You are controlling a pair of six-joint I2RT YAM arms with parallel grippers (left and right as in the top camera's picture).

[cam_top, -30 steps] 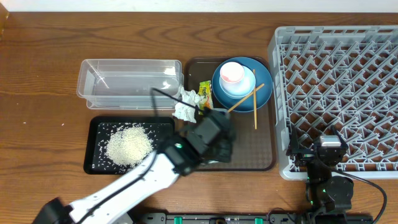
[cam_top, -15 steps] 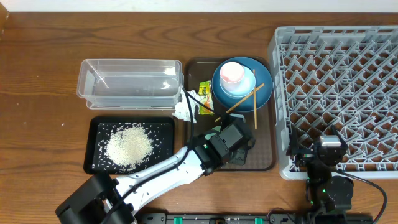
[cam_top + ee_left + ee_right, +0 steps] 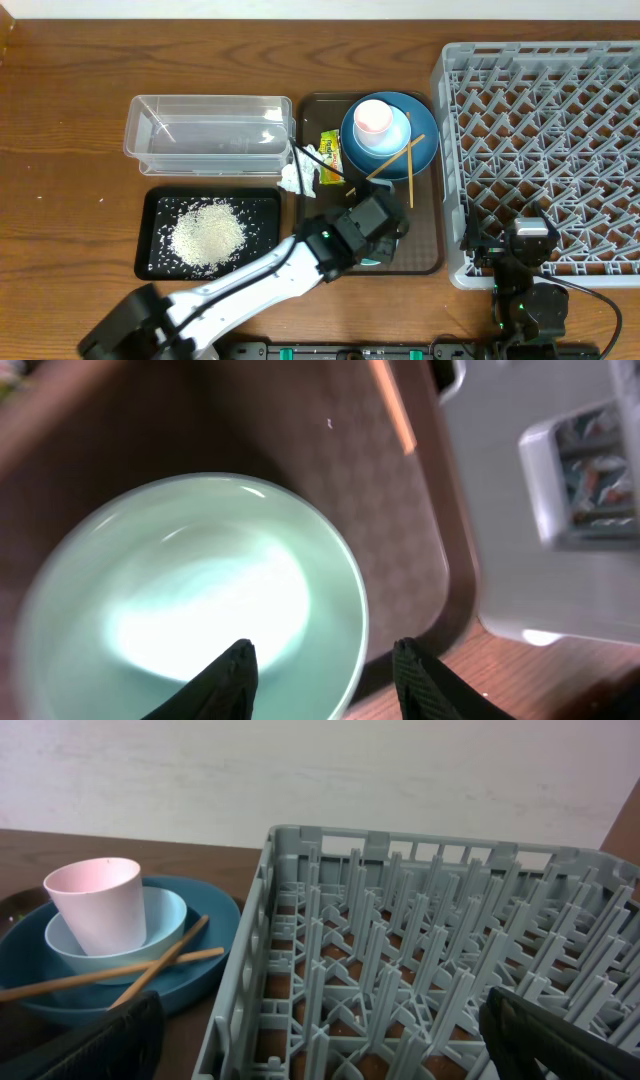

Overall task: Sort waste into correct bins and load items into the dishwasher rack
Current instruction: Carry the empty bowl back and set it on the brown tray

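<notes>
Closing the left fingers (image 3: 232,678) on so shallow a bite of rim could let the smooth mint-green bowl (image 3: 190,600) tilt and slip out on the lift, or skid across the brown tray (image 3: 330,490) toward its lip. They stand spread, one tip inside the bowl and one outside, straddling the rim; whether they touch it cannot be told. The bowl sits in the middle of the tray's front part, near the dishwasher rack (image 3: 545,140). The right fingers (image 3: 95,1045) hang wide apart and empty at the rack's near edge, above the desk (image 3: 60,130).

Bare tray (image 3: 400,530) floor beside mint-green bowl (image 3: 190,600); dishwasher rack (image 3: 505,565) wall beyond
</notes>
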